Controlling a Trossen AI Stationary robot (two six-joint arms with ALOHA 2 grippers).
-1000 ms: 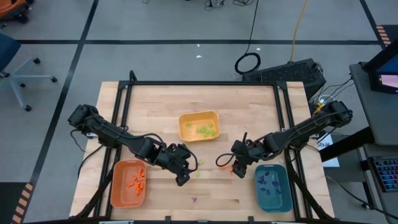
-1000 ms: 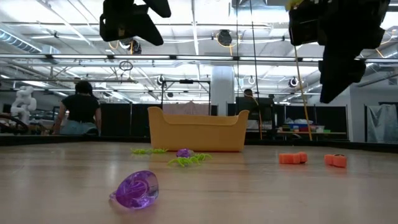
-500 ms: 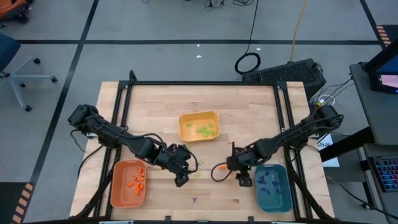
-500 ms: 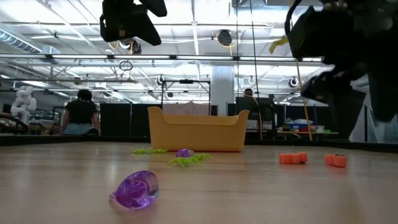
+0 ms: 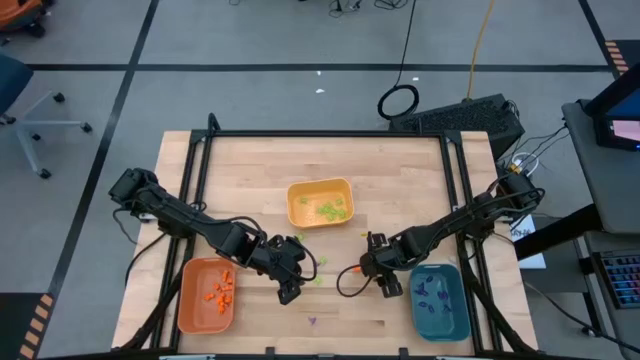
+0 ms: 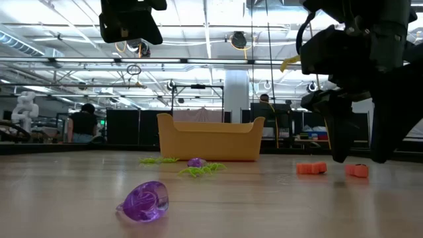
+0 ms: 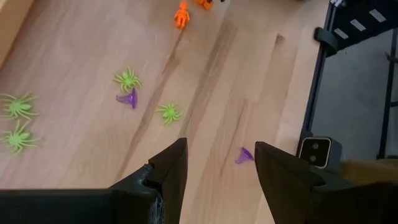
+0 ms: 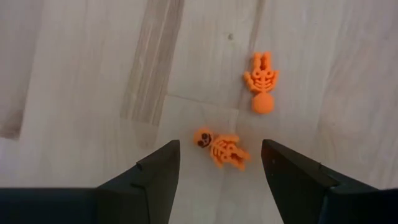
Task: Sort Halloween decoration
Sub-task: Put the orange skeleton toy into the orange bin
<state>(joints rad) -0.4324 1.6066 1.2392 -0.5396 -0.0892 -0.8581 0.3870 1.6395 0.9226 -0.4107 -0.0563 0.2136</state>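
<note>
Bench (image 5: 400, 170): pale wood top in a black frame, carrying three trays.

Trays: yellow tray (image 5: 320, 203) at mid-bench, holding light green pieces; orange tray (image 5: 206, 295) at the front left corner, holding orange pieces; teal tray (image 5: 439, 300) at the front right corner, holding purple pieces.

Loose pieces:
- Two orange skeletons. One (image 8: 221, 148) lies flat between the right gripper's fingers, its long axis slanting across the gap, skull toward one finger. The other (image 8: 262, 81) lies just beyond it, apart, long axis along the wood grain, skull nearest the gripper.
- Green spiders (image 7: 127, 79), flat on the wood in front of the yellow tray, legs spread.
- Purple pieces: one (image 7: 129, 98) among the spiders; one (image 5: 312, 321) alone near the front edge.

Left gripper (image 5: 290, 285): raised between orange tray and bench centre, jaws apart, empty.

Right gripper (image 5: 375, 272): low over the nearer skeleton, just left of the teal tray, jaws part open, nothing held.
</note>
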